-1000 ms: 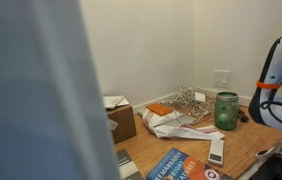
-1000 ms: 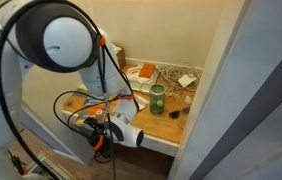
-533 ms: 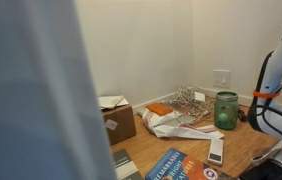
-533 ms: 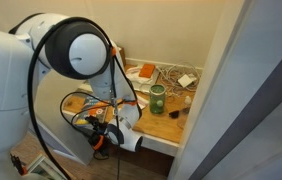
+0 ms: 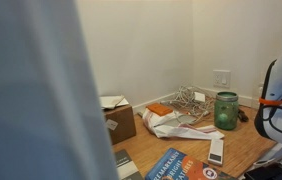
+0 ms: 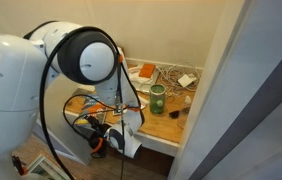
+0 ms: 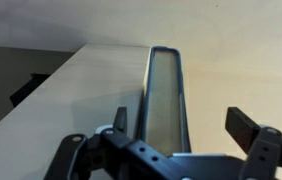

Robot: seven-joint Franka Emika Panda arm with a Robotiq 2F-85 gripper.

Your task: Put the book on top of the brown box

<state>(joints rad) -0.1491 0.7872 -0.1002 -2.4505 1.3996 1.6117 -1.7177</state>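
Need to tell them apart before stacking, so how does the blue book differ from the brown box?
The book lies flat and thin; the brown box stands up, roughly cube-shaped. The book is blue with orange and white print; the brown box is plain cardboard with white paper on top. Both rest on the wooden table.

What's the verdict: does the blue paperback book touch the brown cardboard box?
Apart. An exterior view shows bare wooden tabletop between the blue paperback book and the brown cardboard box.
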